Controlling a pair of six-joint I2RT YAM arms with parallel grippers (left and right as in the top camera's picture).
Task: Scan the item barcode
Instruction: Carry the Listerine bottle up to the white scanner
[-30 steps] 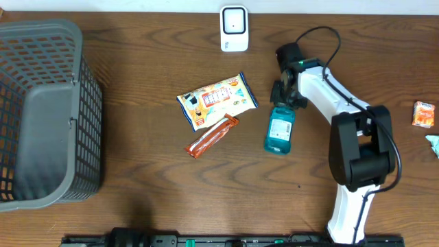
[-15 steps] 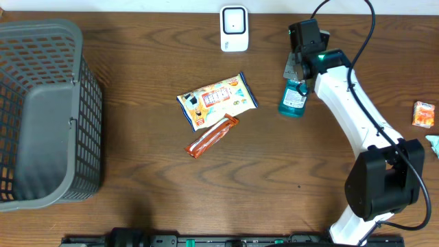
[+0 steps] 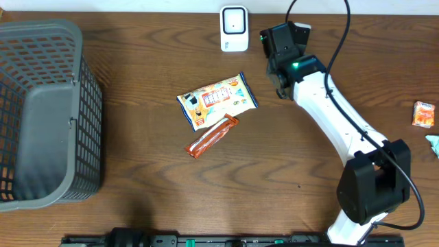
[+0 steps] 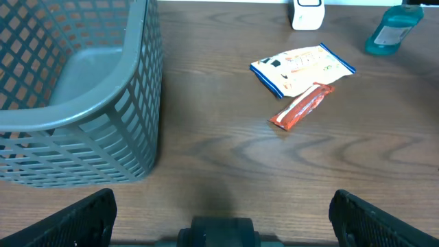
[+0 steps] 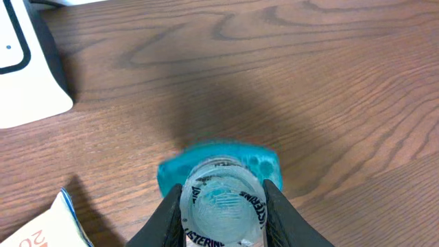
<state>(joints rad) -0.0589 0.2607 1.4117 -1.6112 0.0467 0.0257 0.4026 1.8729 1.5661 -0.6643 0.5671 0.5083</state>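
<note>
Down the right wrist camera: right gripper (image 5: 223, 218) clamped on the ribbed clear cap of a teal mouthwash bottle (image 5: 218, 163), one black finger (image 5: 164, 221) pressed to each side of the cap. Bottle seen end-on, neck up, body below. Seemingly held clear of the wooden table (image 5: 329, 82), to judge by the dark shadow thrown beyond, though hard to be sure at this angle. White scanner (image 5: 24, 68) at the upper left, near the bottle but apart. Corner of a snack packet (image 5: 58, 228) poking in at the lower left.

From the left wrist camera: left gripper (image 4: 219, 223) spread wide over bare wood, its dark fingers at the two lower corners, nothing between. Grey mesh basket (image 4: 89, 103) close on the left. Snack packet mid-table, an orange bar (image 4: 302, 108) just beside its near edge. Bottle far off at the top right, to the right of the scanner and apart from it, leaning slightly.

From overhead: right arm stretched to the far edge of the table, gripper just right of the scanner, bottle hidden beneath the wrist. Basket at the left end, packet and bar in the middle. Small orange carton (image 3: 423, 114) near the right edge, a pale blue packet close beside it.
</note>
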